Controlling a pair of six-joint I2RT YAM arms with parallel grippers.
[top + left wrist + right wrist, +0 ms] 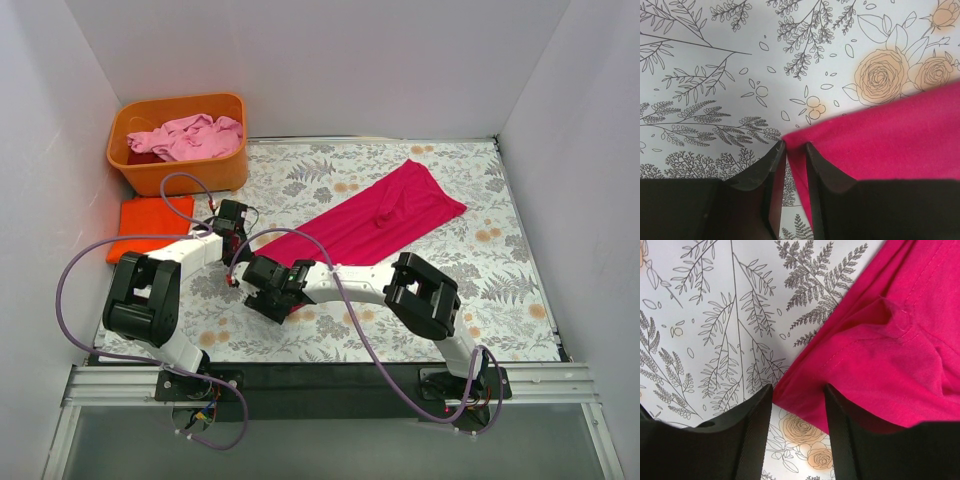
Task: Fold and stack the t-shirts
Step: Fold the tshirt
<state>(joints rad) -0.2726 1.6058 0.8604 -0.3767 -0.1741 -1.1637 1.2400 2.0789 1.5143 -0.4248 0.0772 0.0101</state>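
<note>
The magenta-red t-shirt (375, 220) lies as a long folded strip running diagonally across the floral table. Its near-left end lies under both grippers. My left gripper (238, 228) is low over that end. In the left wrist view its jaws (794, 146) stand a narrow gap apart with the shirt's (890, 135) corner edge between them, and table shows in the gap. My right gripper (275, 288) is open. In the right wrist view (797, 390) it straddles another corner of the shirt (890, 350). A folded orange t-shirt (150, 225) lies at the left. The pale pink t-shirt (195, 135) and a dark red one (145, 157) sit in the tub.
The orange plastic tub (180, 170) stands at the back left, just behind the folded orange shirt. White walls close in the table on the left, back and right. Purple cables loop around both arms near the front edge.
</note>
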